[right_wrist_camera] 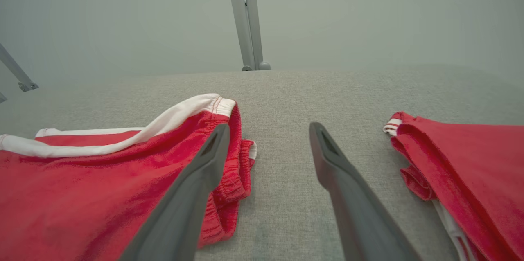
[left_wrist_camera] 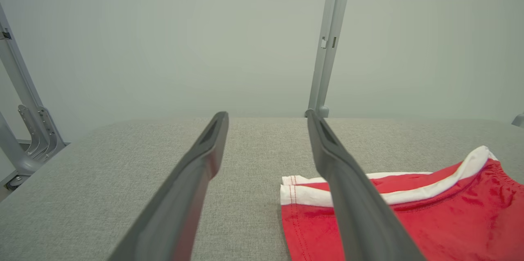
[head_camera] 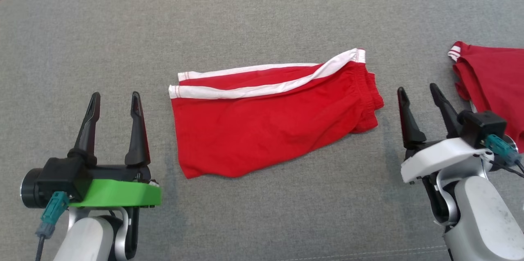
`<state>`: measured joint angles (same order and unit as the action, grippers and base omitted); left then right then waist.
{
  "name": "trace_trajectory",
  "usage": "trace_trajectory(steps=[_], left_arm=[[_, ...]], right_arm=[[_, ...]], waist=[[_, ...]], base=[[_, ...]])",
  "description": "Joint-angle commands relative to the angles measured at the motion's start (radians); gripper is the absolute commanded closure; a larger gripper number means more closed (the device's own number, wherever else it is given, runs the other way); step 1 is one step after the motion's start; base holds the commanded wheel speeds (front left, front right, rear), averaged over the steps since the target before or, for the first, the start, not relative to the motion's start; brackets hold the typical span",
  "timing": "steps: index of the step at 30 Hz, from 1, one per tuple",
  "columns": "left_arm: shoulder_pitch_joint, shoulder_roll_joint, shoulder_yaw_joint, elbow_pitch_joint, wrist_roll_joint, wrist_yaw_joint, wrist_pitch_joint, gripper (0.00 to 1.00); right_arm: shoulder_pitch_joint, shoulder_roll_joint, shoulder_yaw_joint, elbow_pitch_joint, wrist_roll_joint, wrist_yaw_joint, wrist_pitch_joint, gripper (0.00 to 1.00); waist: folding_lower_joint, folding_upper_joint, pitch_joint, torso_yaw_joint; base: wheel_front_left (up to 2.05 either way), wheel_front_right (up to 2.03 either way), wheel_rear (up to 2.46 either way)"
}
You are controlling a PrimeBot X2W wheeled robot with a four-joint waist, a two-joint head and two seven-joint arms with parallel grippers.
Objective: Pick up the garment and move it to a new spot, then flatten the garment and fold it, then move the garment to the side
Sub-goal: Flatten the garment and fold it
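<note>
Red fabric shorts with white side stripes [head_camera: 270, 126]: lying folded at the centre of the head view on a grey woven cloth surface [head_camera: 123, 28]; elastic waistband toward the right, leg hems toward the left; left gripper [head_camera: 115, 95]: lower left of that frame, dark fingers spread apart, holding nothing, beside the hem end; right gripper [head_camera: 417, 88]: lower right, fingers likewise apart and empty, between the waistband and a second red garment with white trim [head_camera: 495, 73] at the right edge.
</note>
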<state>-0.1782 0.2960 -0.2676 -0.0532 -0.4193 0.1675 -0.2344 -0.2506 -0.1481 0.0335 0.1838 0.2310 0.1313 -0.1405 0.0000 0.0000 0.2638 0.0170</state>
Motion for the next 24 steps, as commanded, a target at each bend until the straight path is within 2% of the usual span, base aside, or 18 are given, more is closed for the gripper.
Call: trace_trajectory(steps=[1, 8, 11, 20, 21, 22, 23, 24], left_arm=[[-0.016, -0.003, -0.004, 0.004, 0.012, -0.004, -0.003, 0.00], [-0.059, -0.027, -0.036, 0.044, 0.012, -0.026, -0.011, 0.00], [-0.066, -0.031, -0.040, 0.059, 0.014, -0.029, -0.014, 0.00], [-0.090, -0.032, -0.042, 0.079, 0.025, -0.037, -0.022, 0.00], [-0.090, -0.031, -0.042, 0.080, 0.024, -0.037, -0.023, 0.00], [-0.091, -0.030, -0.042, 0.081, 0.023, -0.038, -0.021, 0.00], [-0.092, -0.028, -0.042, 0.083, 0.023, -0.038, -0.022, 0.00], [-0.092, -0.026, -0.041, 0.083, 0.024, -0.038, -0.022, 0.00]], right_arm=[[-0.022, -0.004, 0.011, 0.016, 0.007, -0.001, 0.009, 0.00], [-0.145, -0.030, 0.103, 0.178, 0.067, -0.001, 0.077, 0.00], [-0.172, -0.039, 0.107, 0.227, 0.089, -0.001, 0.107, 0.00], [-0.190, -0.054, 0.144, 0.315, 0.209, -0.001, 0.207, 0.00], [-0.189, -0.056, 0.154, 0.313, 0.224, -0.001, 0.211, 0.51], [-0.189, -0.061, 0.161, 0.309, 0.234, -0.001, 0.209, 0.66], [-0.190, -0.065, 0.166, 0.304, 0.247, -0.001, 0.208, 0.98], [-0.189, -0.066, 0.174, 0.299, 0.262, -0.002, 0.213, 1.00]], waist=[[0.0000, 0.0000, 0.024, 0.024], [0.0000, 0.0000, 0.070, 0.066], [0.0000, 0.0000, 0.079, 0.067], [0.0000, 0.0000, 0.095, 0.060], [0.0000, 0.0000, 0.095, 0.058], [0.0000, 0.0000, 0.096, 0.055], [0.0000, 0.0000, 0.096, 0.052], [0.0000, 0.0000, 0.095, 0.047]], base=[[0.00, 0.00, 0.00], [0.00, 0.00, 0.00], [0.00, 0.00, 0.00], [0.00, 0.00, 0.00], [0.00, 0.00, 0.00], [0.00, 0.00, 0.00], [0.00, 0.00, 0.00], [0.00, 0.00, 0.00]])
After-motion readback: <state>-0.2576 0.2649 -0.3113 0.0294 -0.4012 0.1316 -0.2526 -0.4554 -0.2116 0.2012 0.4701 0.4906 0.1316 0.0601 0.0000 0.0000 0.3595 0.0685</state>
